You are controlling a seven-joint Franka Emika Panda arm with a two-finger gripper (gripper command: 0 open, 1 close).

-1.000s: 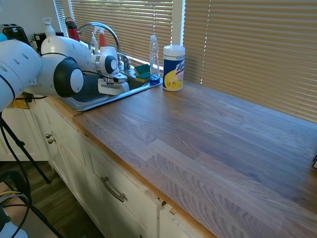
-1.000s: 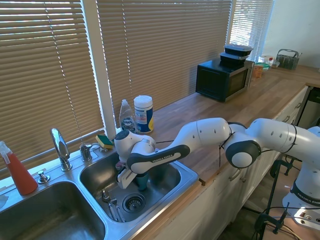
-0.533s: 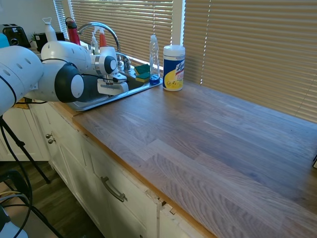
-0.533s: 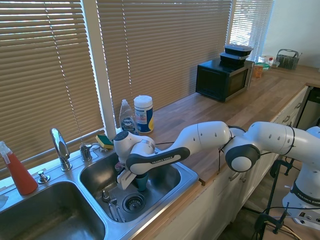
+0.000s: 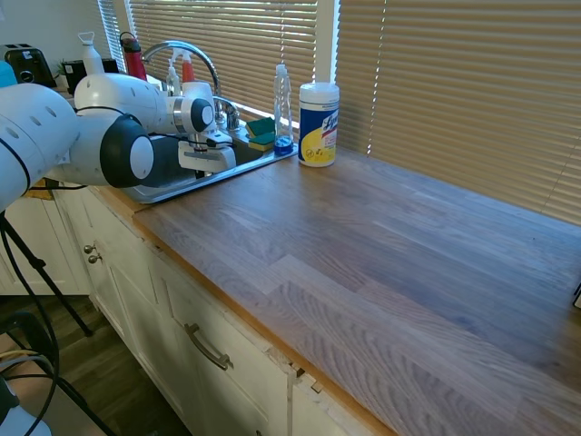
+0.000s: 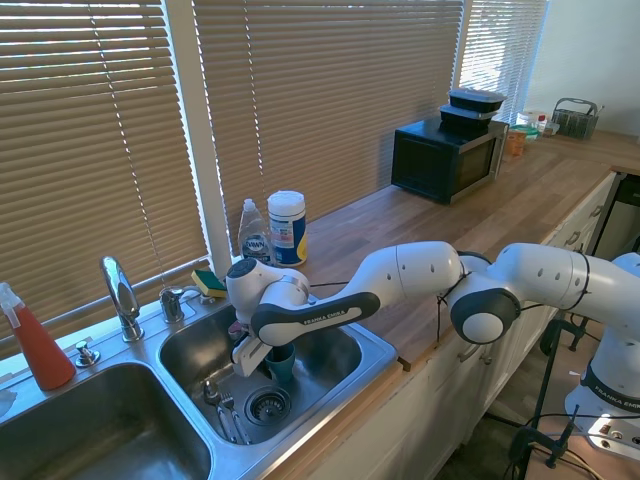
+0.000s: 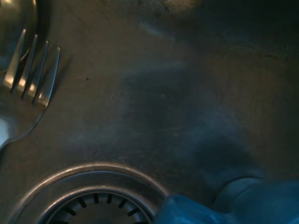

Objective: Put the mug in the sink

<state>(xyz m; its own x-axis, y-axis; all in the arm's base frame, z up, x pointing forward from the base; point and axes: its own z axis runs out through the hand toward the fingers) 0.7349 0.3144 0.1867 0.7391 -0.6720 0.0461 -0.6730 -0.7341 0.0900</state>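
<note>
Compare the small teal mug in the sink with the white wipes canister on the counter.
The small teal-blue tapered mug is short and plain; the white cylindrical wipes canister is taller, with a printed label. The mug sits down in the stainless steel sink under the claw; the canister stands on the wooden countertop. Both stand upright.

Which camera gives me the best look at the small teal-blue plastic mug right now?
The second exterior view: the small teal-blue plastic mug shows upright inside the steel sink beneath the gripper. The wrist view catches only a blurred blue edge; the first exterior view hides it.
</note>
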